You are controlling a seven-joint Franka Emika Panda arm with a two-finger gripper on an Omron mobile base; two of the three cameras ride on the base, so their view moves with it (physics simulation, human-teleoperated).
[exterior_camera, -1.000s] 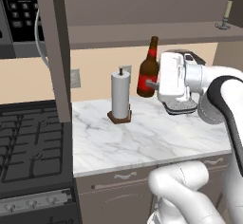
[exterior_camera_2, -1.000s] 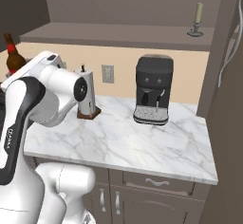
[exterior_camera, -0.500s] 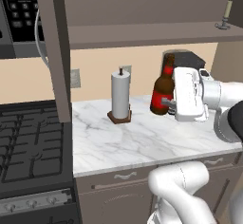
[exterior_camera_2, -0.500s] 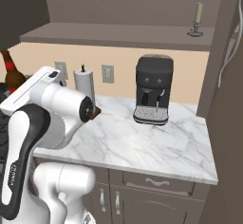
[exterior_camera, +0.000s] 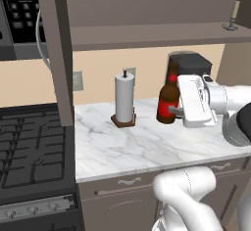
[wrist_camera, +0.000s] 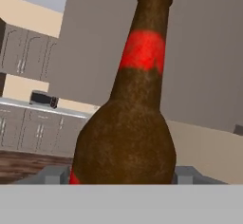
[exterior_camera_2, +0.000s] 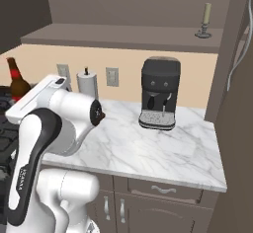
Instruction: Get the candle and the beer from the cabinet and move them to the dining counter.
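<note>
I am seeing my 2-finger gripper (exterior_camera: 172, 110) pinching the dark brown glass beer bottle (exterior_camera: 168, 101), upright, right of the white paper-towel roll (exterior_camera: 124, 99), pale candle (exterior_camera_2: 206, 16) sitting far right on the cabinet shelf (exterior_camera_2: 118, 35)

beer (exterior_camera: 168, 101) in tool (exterior_camera: 177, 111) above worktop (exterior_camera: 142, 144), right of paper-towel roll (exterior_camera: 124, 98); candle (exterior_camera_2: 205, 18) on shelf (exterior_camera_2: 123, 35).

Claw (exterior_camera: 172, 111) horizontal, clamped on beer (exterior_camera: 168, 99)

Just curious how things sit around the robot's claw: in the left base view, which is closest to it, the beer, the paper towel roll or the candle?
1. Beer, held in the gripper.
2. Paper towel roll, left on the worktop.
3. Candle, up on the shelf.
</note>
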